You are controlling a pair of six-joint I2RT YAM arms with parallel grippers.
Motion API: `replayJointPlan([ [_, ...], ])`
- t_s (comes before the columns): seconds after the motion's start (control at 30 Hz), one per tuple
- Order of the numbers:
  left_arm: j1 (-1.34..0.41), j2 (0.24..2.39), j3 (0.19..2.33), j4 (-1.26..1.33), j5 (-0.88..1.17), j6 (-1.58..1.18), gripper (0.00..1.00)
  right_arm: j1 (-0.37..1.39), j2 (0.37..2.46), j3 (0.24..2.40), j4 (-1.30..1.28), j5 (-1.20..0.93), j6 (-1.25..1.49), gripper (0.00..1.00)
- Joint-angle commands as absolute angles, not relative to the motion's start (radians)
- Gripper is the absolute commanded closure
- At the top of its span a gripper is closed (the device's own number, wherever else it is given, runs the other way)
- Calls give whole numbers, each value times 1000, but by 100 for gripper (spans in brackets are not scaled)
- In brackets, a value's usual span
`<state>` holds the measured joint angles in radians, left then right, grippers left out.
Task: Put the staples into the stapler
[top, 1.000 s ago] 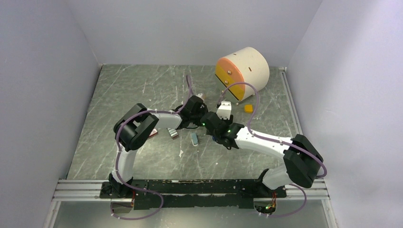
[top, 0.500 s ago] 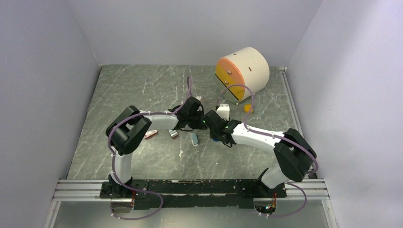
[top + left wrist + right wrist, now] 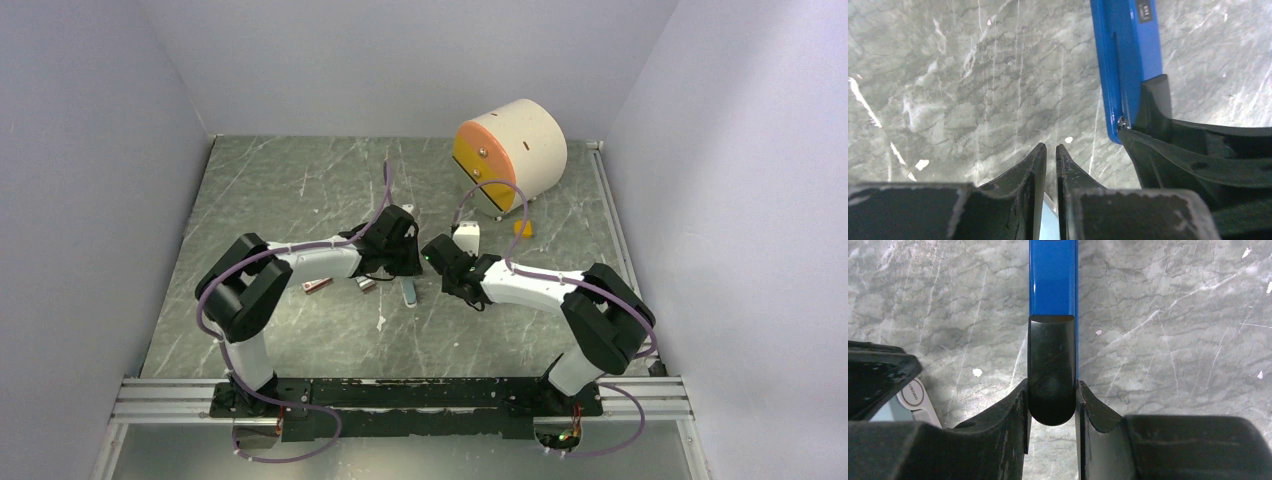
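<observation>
The stapler (image 3: 1053, 275) is slim and bright blue with a black rear end (image 3: 1051, 365). My right gripper (image 3: 1052, 385) is shut on that black end, and the blue body points away over the marble floor. In the left wrist view the stapler (image 3: 1130, 60) lies to the right of my left gripper (image 3: 1051, 146), whose fingers are together with a hairline gap and nothing seen between them. In the top view both grippers meet mid-table, left gripper (image 3: 400, 250) and right gripper (image 3: 440, 260), and hide the stapler. I cannot make out the staples in any view.
A short pale-blue-and-white piece (image 3: 408, 290) lies just in front of the grippers and shows in the right wrist view (image 3: 913, 400). A small red-and-white box (image 3: 365, 284) and a pinkish item (image 3: 315, 286) lie to the left. A cream-and-orange drum (image 3: 510, 150) stands at the back right.
The left gripper has shifted a little left and stayed close to the right one. The left arm's elbow has swung out to the left, and the right arm's elbow has moved left too.
</observation>
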<state>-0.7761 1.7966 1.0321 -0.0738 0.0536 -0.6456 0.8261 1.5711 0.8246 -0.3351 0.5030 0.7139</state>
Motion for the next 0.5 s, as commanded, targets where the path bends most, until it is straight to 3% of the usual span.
replayJointPlan([
  [0.0,-784,1714,1029,-115,4,-619,79,815,1595,805,-379,493,729,75],
  [0.27,-783,1605,1072,-193,-46,-583,73,805,1431,889,-407,562,694,48],
  [0.4,-783,1514,1057,-239,-96,-583,63,805,1336,893,-411,558,660,24],
  [0.47,-783,1454,1044,-257,-113,-583,58,805,1266,894,-421,559,638,21],
])
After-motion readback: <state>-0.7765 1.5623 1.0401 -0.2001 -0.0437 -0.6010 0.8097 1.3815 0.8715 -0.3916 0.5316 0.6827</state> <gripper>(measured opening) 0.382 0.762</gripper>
